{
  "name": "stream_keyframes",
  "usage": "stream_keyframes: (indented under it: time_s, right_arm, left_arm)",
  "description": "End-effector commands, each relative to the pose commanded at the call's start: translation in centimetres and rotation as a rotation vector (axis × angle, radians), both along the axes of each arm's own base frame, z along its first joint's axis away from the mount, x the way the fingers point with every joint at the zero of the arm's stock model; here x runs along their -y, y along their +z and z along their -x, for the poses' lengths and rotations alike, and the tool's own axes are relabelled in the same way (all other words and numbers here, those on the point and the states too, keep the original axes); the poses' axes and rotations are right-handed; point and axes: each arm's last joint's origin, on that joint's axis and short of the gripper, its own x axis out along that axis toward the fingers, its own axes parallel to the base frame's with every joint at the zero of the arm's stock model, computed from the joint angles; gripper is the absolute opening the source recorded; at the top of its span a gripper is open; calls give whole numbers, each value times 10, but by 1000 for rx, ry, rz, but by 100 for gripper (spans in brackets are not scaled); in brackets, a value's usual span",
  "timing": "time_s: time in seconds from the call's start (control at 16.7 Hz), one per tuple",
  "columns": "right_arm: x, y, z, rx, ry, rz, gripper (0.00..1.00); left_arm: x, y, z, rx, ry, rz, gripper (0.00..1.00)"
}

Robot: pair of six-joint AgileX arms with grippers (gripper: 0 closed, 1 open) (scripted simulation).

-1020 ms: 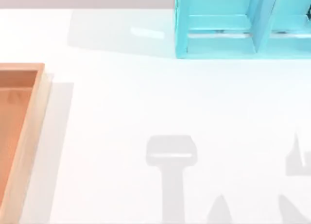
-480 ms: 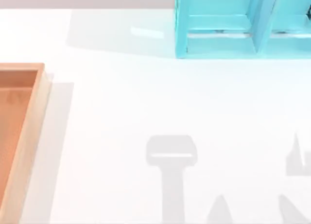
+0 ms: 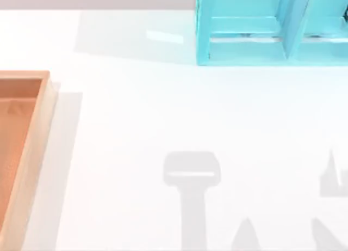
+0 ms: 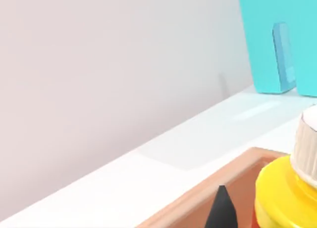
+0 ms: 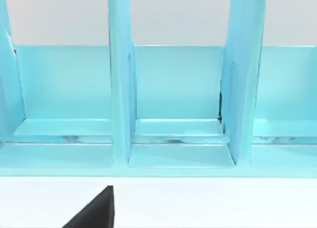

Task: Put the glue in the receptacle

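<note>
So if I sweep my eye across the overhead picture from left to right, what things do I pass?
Wooden box at the left edge → bare white table → turquoise divided rack at the far right.

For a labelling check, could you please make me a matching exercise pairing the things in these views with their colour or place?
Things:
1. glue
2. receptacle
3. rack
4. table

Descriptions:
A. turquoise, with upright dividers, at the far edge of the table
B. plain white surface
C. yellow body with a white nozzle, close to the left wrist camera
D. light brown wood with an orange-brown floor, at the top view's left edge

Pairs: 1-C, 2-D, 3-A, 4-B
</note>
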Motion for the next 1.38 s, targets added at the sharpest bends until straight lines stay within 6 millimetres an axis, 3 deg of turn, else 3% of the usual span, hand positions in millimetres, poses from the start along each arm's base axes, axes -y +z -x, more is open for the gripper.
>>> stream_keyframes:
  time_s: [0.96, 1.38]
  right_arm:
    - [0, 0, 0, 0, 0, 0, 100]
    - [0, 0, 0, 0, 0, 0, 100]
  left_arm:
    - [47, -36, -14, -221, -78, 124, 0]
    - [51, -44, -17, -258, -93, 132, 0]
